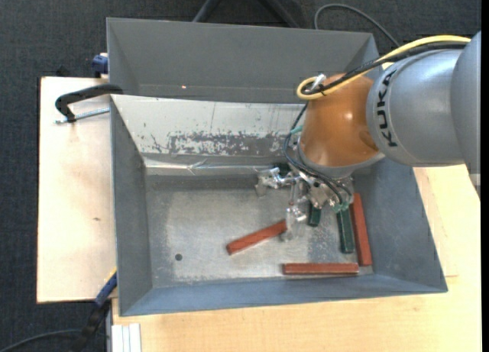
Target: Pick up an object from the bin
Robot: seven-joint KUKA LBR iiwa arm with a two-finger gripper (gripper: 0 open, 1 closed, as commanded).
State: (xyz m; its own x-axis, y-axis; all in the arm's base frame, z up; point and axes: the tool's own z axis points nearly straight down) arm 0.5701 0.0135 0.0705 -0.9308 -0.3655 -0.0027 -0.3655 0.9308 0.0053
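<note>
Closest to me, a flat red-brown stick (319, 269) lies along the front wall of the bin (130, 213), on my side of the gripper (293, 224) and a little to its right. Next in is a slanting red-brown stick (256, 240), which runs from the gripper's tip down and away to its left. Its upper end sits right at the tip, touching or very nearly so. To the gripper's right, and about as far from me, a dark green stick (345, 230) and a red stick (361, 230) lie side by side against the bin's right wall. The floor well to the gripper's left is bare. Behind and above the gripper bulges the orange cover (336, 125) of the wrist, and beyond that rises the scuffed far wall (206, 140).

I judge this to be the reach-and-grasp step. The gripper is down low at the end of the slanting stick, and nothing looks lifted off the floor. Whether the gripper is released or clenched I cannot tell, because the hardware there is too cluttered to read. If the slanting stick is the target, the next move needs a firm closure across its narrow width. A straight lift should follow, watching that the long free end does not swing or slip out.
</note>
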